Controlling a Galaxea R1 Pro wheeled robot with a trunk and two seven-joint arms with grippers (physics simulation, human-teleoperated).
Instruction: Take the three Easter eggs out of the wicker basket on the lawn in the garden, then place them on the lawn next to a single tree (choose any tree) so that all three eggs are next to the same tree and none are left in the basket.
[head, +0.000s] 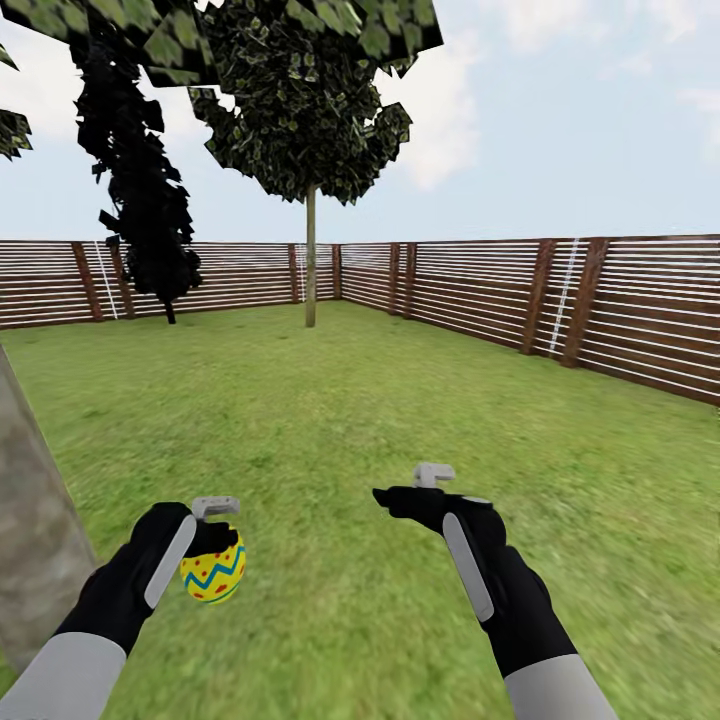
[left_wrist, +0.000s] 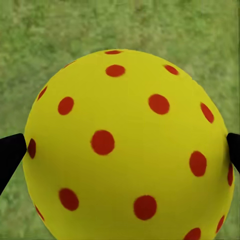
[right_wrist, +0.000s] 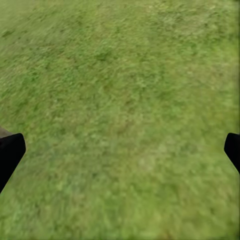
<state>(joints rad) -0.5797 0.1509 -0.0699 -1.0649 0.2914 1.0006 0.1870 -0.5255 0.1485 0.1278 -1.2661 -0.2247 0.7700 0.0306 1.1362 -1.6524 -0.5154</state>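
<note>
We hold one Easter egg (head: 214, 572) in our left gripper (head: 212, 555), low at the left of the head view, above the lawn (head: 330, 420). The egg is yellow with red dots and a blue-green zigzag band across its middle. In the left wrist view the egg (left_wrist: 127, 150) sits squarely between the two dark fingers (left_wrist: 10, 155), one at each side of its widest part, with blurred grass behind it. The fingers look closed onto the egg, touching its sides.

Our right gripper (head: 400, 497) hangs over the grass near the middle of the head view, well apart from the egg. In the right wrist view its fingers (right_wrist: 10, 155) stand wide apart at the two edges, with nothing between them but the lawn (right_wrist: 120, 115).

Just beside our left arm, at the left edge of the head view, rises a thick, mottled grey-brown trunk of the tree (head: 30, 530), leaning slightly in the picture; flat green leaf patches hang across the top of the view. The egg is near this trunk, held off the ground.

Farther off, a thin-trunked tree (head: 310, 260) stands on the grass close to the fence corner, and a black cone-shaped tree (head: 150, 200) stands to its left. A brown slatted fence (head: 560, 300) bounds the garden at the back and along the right side.
</note>
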